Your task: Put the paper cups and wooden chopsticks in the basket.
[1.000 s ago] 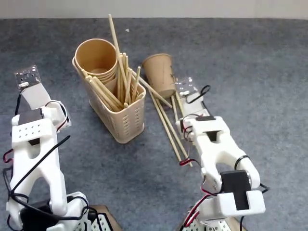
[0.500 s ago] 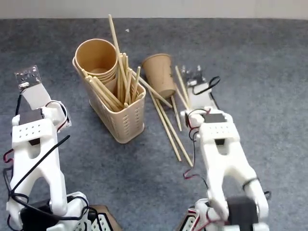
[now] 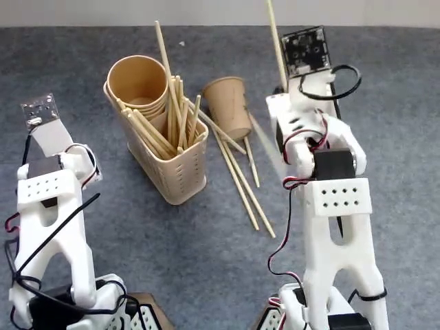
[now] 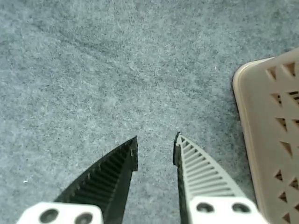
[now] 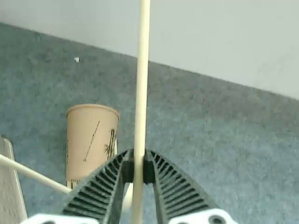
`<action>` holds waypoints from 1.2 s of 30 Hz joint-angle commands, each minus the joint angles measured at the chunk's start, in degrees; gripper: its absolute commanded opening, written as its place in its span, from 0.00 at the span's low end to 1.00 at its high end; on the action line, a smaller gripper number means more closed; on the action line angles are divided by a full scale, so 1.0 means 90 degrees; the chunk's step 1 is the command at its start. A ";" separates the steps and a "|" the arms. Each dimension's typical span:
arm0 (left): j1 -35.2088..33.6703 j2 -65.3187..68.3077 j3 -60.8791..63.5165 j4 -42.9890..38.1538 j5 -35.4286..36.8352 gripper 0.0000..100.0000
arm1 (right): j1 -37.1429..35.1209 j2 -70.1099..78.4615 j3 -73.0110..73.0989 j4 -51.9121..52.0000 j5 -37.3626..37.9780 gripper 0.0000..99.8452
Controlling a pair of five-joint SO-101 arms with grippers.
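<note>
A beige perforated basket [image 3: 180, 172] stands left of centre, holding stacked paper cups [image 3: 137, 79] and several wooden chopsticks [image 3: 177, 110]. One paper cup [image 3: 228, 106] lies on its side on the carpet to the basket's right, and it also appears as the cup [image 5: 88, 140] in the right wrist view. Beside it, loose chopsticks [image 3: 242, 182] lie on the carpet. My right gripper [image 5: 138, 167] is raised above the carpet, shut on a single chopstick [image 5: 141, 79] that points up past the cup. My left gripper [image 4: 156, 138] hangs open over bare carpet, next to the basket wall [image 4: 268, 140].
Grey carpet covers the whole surface, and a pale wall runs along the far edge. The right arm [image 3: 323, 165] stands tall to the right of the loose chopsticks. The left arm [image 3: 48, 199] stays at the near left, apart from the basket.
The right arm has risen from the carpet beside the fallen cup, carrying one chopstick up and toward the far side. The left arm has not moved.
</note>
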 commanded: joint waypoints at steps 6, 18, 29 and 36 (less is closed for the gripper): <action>0.0073 -0.0054 -0.0034 -0.0098 0.0068 0.15 | 0.0063 -0.0259 -0.0493 0.1031 0.0479 0.01; 0.0083 -0.0044 -0.0015 -0.0098 0.0068 0.15 | 0.0073 0.1431 0.2828 -0.0796 0.0899 0.05; 0.0083 -0.0044 -0.0024 -0.0098 0.0068 0.15 | 0.0171 0.3199 0.3101 -0.1998 0.0821 0.22; 0.0083 -0.0063 -0.0024 -0.0098 0.0068 0.15 | 0.0200 0.3209 0.3111 -0.1988 0.0420 0.01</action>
